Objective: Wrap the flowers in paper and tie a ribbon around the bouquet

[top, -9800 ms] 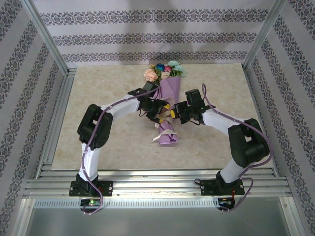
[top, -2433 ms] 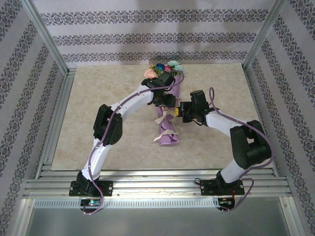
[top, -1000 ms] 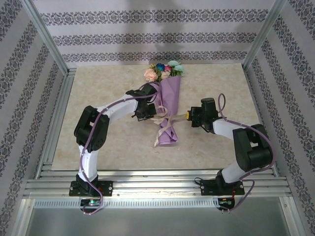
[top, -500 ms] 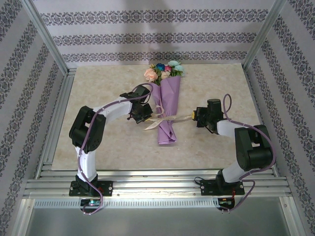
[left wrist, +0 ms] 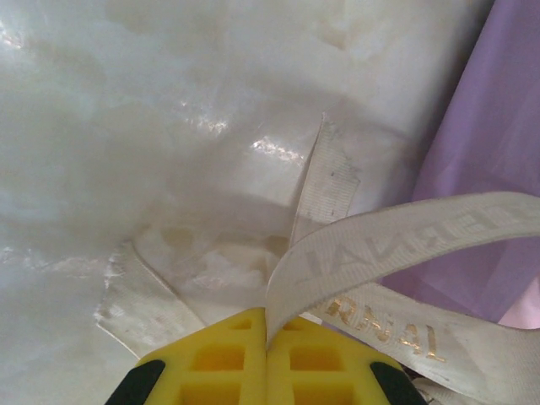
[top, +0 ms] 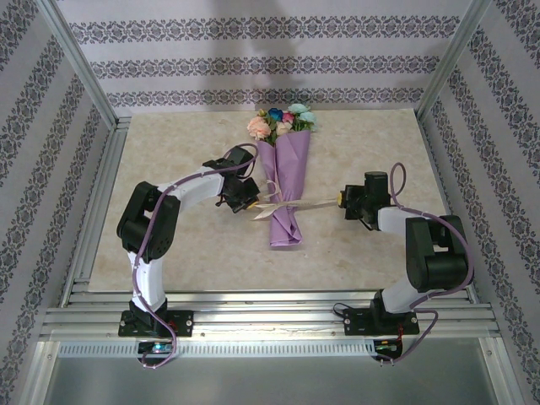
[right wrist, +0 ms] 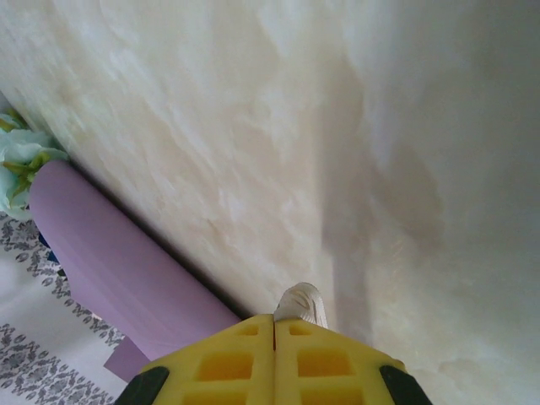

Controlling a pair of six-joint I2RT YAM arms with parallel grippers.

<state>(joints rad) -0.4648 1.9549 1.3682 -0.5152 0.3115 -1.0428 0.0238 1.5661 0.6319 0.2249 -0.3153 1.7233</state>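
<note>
1. Clamped shut, the left pincer (top: 251, 204) sits just left of the bouquet's waist. Its yellow fingers (left wrist: 211, 367) are pressed together on one end of the ribbon (left wrist: 384, 245), and the printed cream band rises from between them and runs toward the lilac paper (left wrist: 485, 160)
2. Against a second ago, this pincer has drawn back leftward, off the wrap, but its side of the ribbon still curves loosely
3. The bouquet (top: 285, 190) lies lengthwise in the middle of the marbled table (top: 169, 245), with the flowers (top: 281, 122) poking out of the wide far end and the narrow end toward the arm bases. The loose loops that lay over its lower half a second ago are mostly pulled into a line across the waist, but one still stands up near the left pincer
4. Right of the cone, the ribbon stretches nearly straight to the right pincer (top: 342, 200), which is also closed on it. In its wrist view a small curl of band shows just beyond the meeting of its yellow pads
5. That pincer has moved rightward since a second ago and now stands well apart from the paper
6. Both ends pulling away from each other suggests the tie is being cinched, so the wrapping looks finished and the tying is near its end. Whether a true knot sits at the waist is too small to tell; pulling harder could crumple the thin paper or drag the cone sideways
</note>
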